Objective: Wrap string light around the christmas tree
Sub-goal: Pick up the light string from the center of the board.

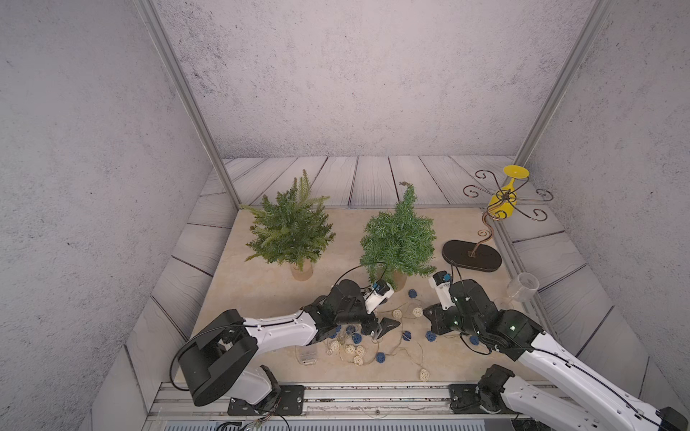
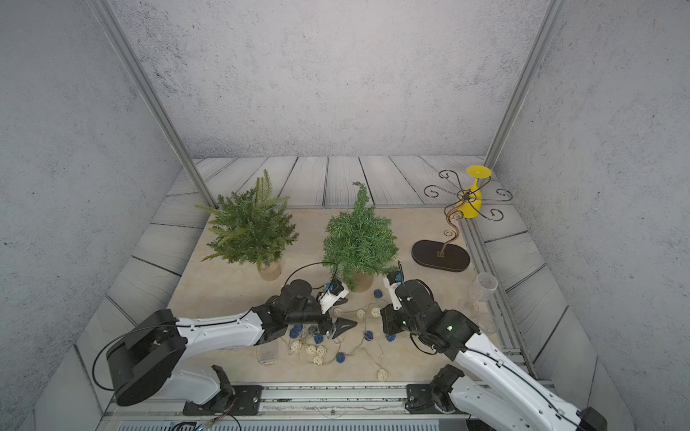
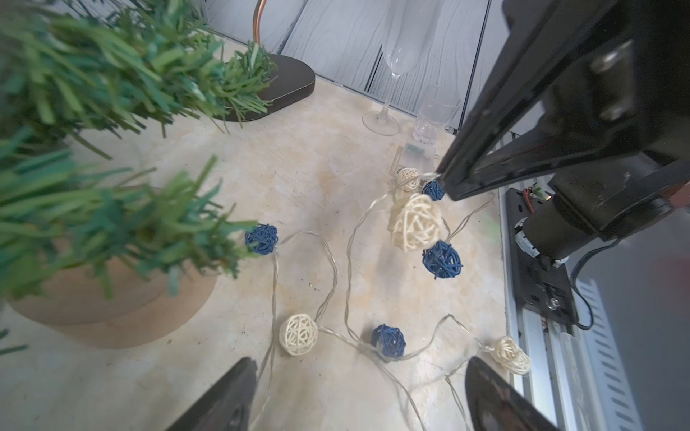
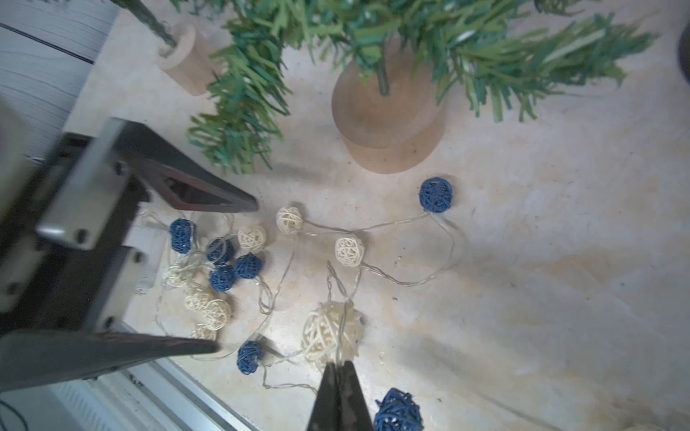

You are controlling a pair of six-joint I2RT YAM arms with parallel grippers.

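The left gripper (image 3: 362, 364), jaws wide and empty, hovers at seven o'clock of the tree (image 1: 399, 239). The string light (image 1: 350, 349) sprawls at six on the table (image 1: 261, 298). The right gripper (image 4: 338, 367), at five, pinches its wire beside a white ball (image 4: 330, 336). Lift slowly so tangled loops pay out before circling.

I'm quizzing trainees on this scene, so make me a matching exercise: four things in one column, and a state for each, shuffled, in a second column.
Things
1. left tool
2. right tool
3. yellow glass
4. clear stemmed glass

States
A. hanging upside down on the rack
B. open, holding nothing
C. standing upright on the table
D. shut on the string light

Pairs: 1-B, 2-D, 3-A, 4-C
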